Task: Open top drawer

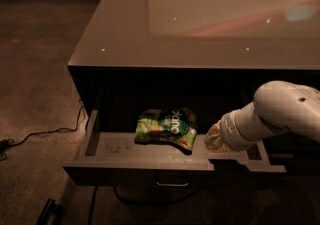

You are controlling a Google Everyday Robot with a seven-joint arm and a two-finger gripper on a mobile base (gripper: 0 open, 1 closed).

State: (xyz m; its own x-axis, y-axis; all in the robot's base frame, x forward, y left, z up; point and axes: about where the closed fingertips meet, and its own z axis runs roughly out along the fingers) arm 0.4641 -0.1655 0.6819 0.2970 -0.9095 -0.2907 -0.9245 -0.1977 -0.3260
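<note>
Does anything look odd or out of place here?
Nothing spilled or broken. A green snack bag lies askew in the open top drawer, a loose cable trails across the floor at left, and the claw is at the drawer's front edge, right of the bag.

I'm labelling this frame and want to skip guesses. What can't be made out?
- Gripper, at the right front of the open top drawer: contact with it is blurred, camera view.
- Arm: cut off by the right edge.
- Green bag: print too blurred to read.
- Drawer's rear: lost in shadow under the countertop.
</note>
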